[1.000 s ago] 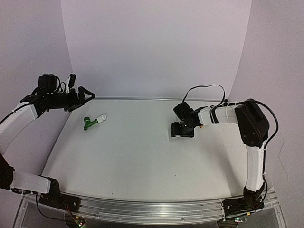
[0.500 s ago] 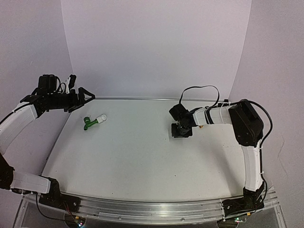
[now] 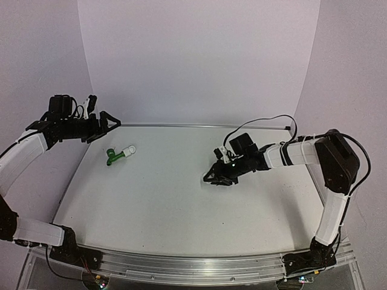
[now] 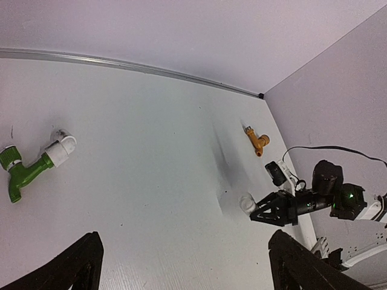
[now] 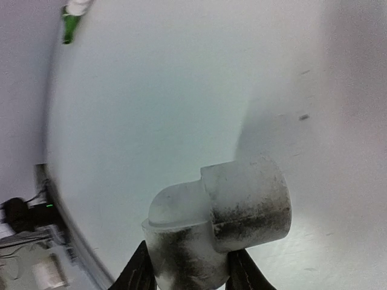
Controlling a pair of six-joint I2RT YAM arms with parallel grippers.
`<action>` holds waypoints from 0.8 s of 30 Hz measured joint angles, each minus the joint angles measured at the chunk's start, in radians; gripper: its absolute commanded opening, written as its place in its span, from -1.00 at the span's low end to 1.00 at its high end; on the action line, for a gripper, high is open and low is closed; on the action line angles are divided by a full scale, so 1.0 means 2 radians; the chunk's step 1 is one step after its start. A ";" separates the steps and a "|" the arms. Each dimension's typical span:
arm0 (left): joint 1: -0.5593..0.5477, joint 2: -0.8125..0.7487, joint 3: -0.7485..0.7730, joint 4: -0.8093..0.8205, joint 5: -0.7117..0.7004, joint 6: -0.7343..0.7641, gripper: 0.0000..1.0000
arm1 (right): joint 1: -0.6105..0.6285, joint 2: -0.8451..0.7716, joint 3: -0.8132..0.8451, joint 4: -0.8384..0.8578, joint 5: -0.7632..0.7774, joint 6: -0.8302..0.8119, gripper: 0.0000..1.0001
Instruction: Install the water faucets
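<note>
The green faucet (image 3: pixel 112 158) lies at the far left of the table, screwed into a white fitting (image 3: pixel 129 149); it also shows in the left wrist view (image 4: pixel 21 173) and the right wrist view (image 5: pixel 71 25). The yellow-gold faucet (image 4: pixel 257 141) lies loose at the far right; the top view hides it behind the right arm. My right gripper (image 3: pixel 213 177) is shut on a white elbow pipe fitting (image 5: pixel 221 223), held low over the middle of the table. My left gripper (image 3: pixel 109 122) is open and empty, raised behind the green faucet.
The table (image 3: pixel 157 205) is white, with a metal rail along its near edge and purple walls at the back and sides. The right arm's black cable (image 3: pixel 266 121) loops above its forearm.
My right gripper has swung left and toward the near side, tilting lower, with the white elbow fitting in it. The left arm and green faucet have not moved.
</note>
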 measured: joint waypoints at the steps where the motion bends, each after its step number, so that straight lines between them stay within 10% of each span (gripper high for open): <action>1: 0.000 0.000 0.000 0.000 0.000 0.000 0.96 | 0.000 -0.004 -0.016 0.031 -0.041 0.026 -0.93; 11: 0.000 0.012 0.000 -0.001 -0.001 0.000 0.95 | 0.075 0.062 -0.080 0.347 -0.185 0.293 -0.89; 24: 0.000 0.016 0.000 -0.001 -0.004 0.000 0.95 | 0.142 0.245 -0.004 0.624 0.000 0.479 -0.63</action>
